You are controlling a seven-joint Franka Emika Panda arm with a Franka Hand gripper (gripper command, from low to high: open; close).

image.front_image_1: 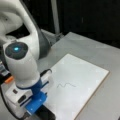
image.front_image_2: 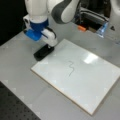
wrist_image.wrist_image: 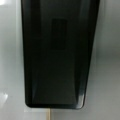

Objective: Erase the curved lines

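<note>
1. Nearest the wrist camera: black eraser block, filling the view.
2. Gripper over eraser at the whiteboard's ten-o'clock edge; jaw state: cannot tell.
3. Curve lines mid-board, at four o'clock from eraser, untouched; erasing apparently not begun, calling for firm eraser contact.

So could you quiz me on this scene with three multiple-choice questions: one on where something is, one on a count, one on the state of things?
1. Where is the black eraser block?
A. On the wavy line
B. At the white board's edge, under the arm
C. Off the table

2. How many pen strokes are on the board?
A. One
B. Three
C. None

3. The curve lines are:
A. Fully wiped
B. Half wiped
C. Intact

Answers: 1 B, in both front views the block sits at the board's edge, apart from the stroke. 2 A, one zigzag shows. 3 C, the stroke looks whole. The claw itself is in view above the block.
</note>
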